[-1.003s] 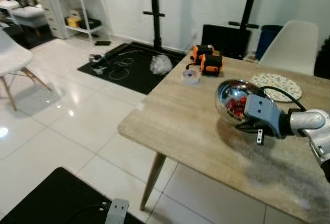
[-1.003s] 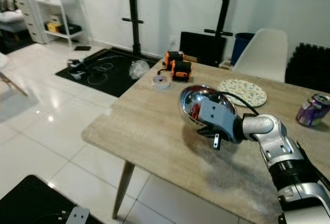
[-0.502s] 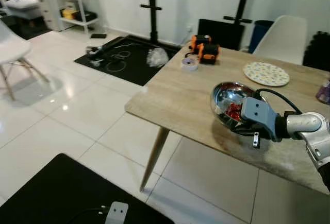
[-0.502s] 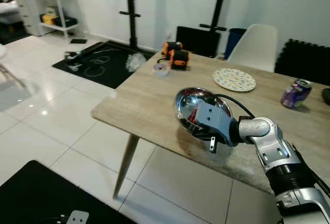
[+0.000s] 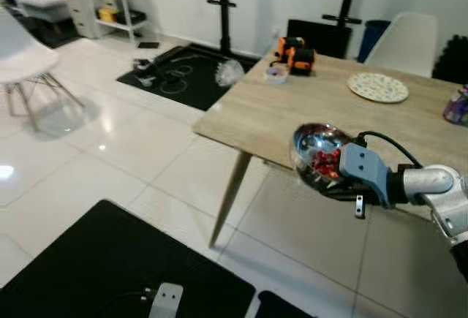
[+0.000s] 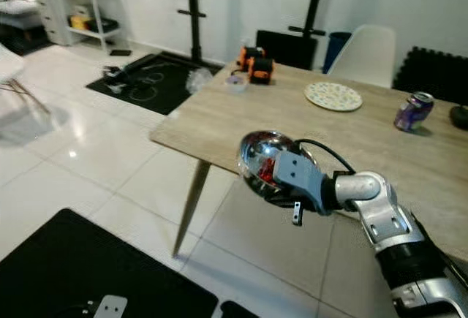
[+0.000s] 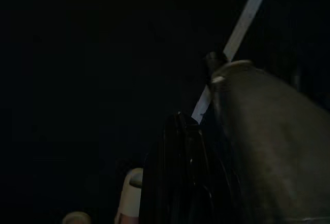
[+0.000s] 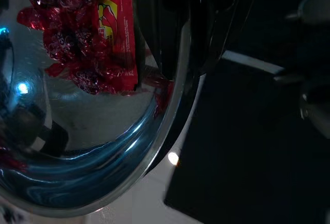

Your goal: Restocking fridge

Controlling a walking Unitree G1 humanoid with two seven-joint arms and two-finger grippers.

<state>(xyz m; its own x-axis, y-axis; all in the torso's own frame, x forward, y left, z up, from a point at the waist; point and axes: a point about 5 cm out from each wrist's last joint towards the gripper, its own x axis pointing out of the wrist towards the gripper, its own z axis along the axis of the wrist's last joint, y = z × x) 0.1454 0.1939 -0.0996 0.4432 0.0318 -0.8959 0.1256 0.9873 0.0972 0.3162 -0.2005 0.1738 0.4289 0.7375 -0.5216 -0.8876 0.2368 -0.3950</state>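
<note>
Firmly closed on the rim of a polished steel bowl [image 5: 313,146]: right pincer [image 5: 335,183], one black finger [image 8: 154,33] inside the bowl and the other outside, rim pinched between. Held out on the silver right arm, tilted a little, with the open mouth facing up and toward the robot. Seen overlapping the near edge of the wooden worktop [image 5: 322,102], close to that edge's middle; impossible to tell from these views whether directly over the wood or just off it above the white tiled floor [image 5: 110,157]. Inside the bowl, a heap of red wrapped sweets and a red sachet [image 8: 98,33], gathered against the wall nearest the gripping fingers.

Farther back on the worktop, toward the far edge, a patterned round plate [image 5: 377,87]. At the far left corner, a small roll of tape [image 5: 276,74], with two orange-and-black tools [image 5: 296,51] just behind it. Toward the right edge, a purple drinks can [image 6: 413,110], standing upright. Beyond the far edge, a white moulded chair [image 5: 406,36].

On the floor close to the robot, a black mat [image 5: 95,259]. Off to the far left, another white chair [image 5: 22,55].

Left pincer [image 7: 180,147] hanging in deep shade; open or closed, cannot tell.
</note>
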